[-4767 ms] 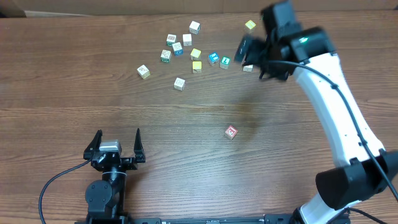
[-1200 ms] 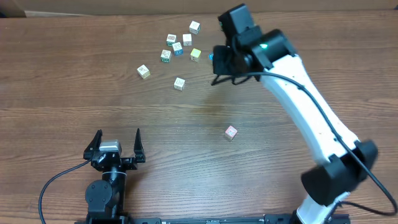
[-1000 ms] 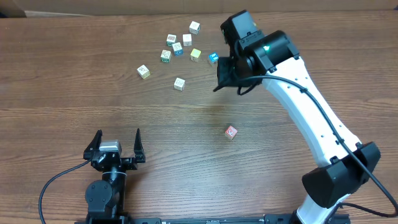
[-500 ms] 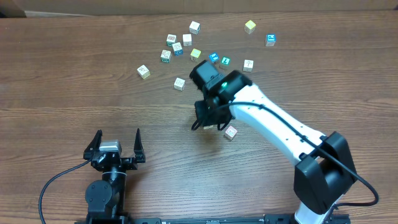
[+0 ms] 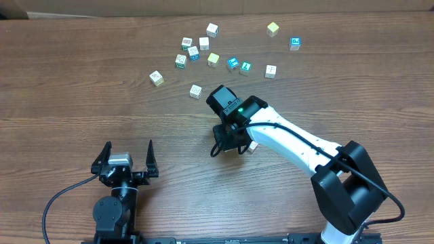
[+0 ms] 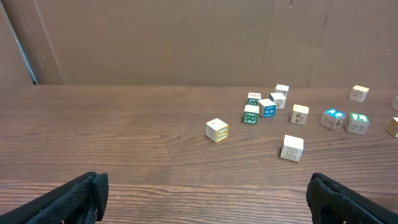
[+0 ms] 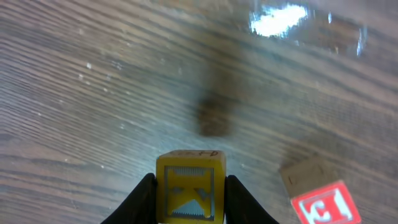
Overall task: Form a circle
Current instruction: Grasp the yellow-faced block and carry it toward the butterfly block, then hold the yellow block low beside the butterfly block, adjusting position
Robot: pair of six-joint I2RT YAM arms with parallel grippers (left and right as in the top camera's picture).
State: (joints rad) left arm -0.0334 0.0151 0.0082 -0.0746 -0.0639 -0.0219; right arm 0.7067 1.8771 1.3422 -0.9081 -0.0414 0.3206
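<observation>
Wood-grain table, brown cardboard wall

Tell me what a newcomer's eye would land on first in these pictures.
The white right arm reaches across mid-table. Its right gripper is shut on a yellow cube, and a red-printed cube lies on the wood beside it. Next come the scattered small cubes along the far side and the left gripper, open near the front edge.

Bright, even lighting; white glare patch on table; soft shadows; slight wrist-view blur.
</observation>
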